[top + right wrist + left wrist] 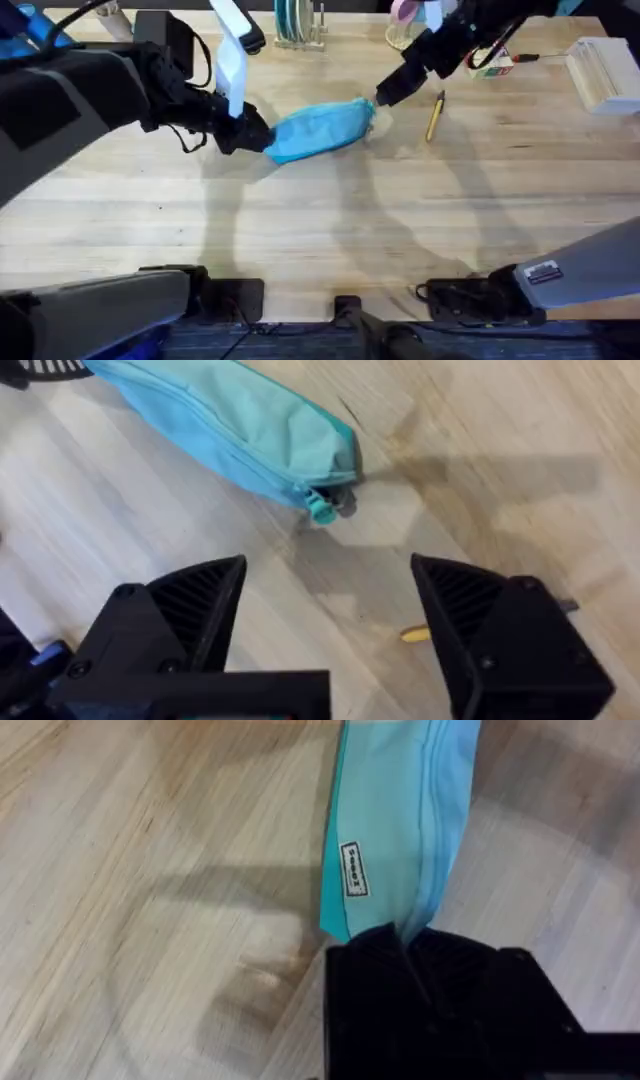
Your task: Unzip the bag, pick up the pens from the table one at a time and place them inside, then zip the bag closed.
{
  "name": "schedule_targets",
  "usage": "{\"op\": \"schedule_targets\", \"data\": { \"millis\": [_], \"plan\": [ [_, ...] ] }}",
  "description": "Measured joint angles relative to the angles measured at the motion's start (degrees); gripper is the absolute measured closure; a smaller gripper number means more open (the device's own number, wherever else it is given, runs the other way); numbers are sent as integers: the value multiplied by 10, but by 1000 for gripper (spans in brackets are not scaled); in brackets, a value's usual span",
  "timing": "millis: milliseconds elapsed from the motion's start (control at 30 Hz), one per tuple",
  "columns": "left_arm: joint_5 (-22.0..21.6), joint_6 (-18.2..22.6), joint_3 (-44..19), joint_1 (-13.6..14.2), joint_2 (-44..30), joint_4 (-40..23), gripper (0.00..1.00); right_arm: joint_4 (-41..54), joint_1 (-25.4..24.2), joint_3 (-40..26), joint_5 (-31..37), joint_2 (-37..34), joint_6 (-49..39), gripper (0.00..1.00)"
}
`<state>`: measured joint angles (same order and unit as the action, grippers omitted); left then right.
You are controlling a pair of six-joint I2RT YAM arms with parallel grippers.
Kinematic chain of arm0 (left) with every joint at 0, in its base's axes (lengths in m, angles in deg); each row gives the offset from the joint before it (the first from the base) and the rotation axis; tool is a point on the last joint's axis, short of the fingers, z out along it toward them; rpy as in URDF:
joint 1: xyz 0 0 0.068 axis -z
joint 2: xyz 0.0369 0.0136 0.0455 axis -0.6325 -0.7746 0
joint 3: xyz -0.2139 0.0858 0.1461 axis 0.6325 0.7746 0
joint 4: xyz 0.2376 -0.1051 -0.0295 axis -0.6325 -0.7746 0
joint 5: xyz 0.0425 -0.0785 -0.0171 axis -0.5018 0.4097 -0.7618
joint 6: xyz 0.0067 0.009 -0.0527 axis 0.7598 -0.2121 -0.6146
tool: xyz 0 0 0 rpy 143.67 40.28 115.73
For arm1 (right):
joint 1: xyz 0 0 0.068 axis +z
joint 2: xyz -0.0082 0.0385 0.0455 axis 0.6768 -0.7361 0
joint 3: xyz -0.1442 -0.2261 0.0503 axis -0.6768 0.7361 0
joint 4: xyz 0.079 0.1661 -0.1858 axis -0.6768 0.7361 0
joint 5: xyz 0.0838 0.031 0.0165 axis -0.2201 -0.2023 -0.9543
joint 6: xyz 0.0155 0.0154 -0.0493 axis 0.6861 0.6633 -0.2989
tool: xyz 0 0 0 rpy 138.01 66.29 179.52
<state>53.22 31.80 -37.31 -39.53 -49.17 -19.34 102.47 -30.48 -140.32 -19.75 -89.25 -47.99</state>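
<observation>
Blue bag (318, 130) is lying on the table (330, 230), zipper looking closed. Left tool (262, 138) is pinching the bag's left end. Right tool (383, 97) is hovering wide open right by the zipper pull (322, 510) end. Yellow pen (434, 117) is sitting just right of it.

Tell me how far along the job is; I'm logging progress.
Early stage. Done: the left claw is clamped on one end of the bag. In hand: the open right claw hovers near the zipper pull; the bag looks zipped. Left: unzipping, loading the yellow pen, zipping closed.
</observation>
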Motion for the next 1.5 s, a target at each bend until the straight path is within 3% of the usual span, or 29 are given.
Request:
{"op": "schedule_targets", "data": {
  "millis": [767,1267,1500],
  "plan": [
    [0,0,0,0,0,0,959,-32,17,10,-47,-84,-71,20],
    [0,0,0,0,0,0,959,-46,28,10,-49,-106,-74,433],
    [0,0,0,0,0,-1,959,-45,28,10,-51,-111,-74,759]
  ]
}}
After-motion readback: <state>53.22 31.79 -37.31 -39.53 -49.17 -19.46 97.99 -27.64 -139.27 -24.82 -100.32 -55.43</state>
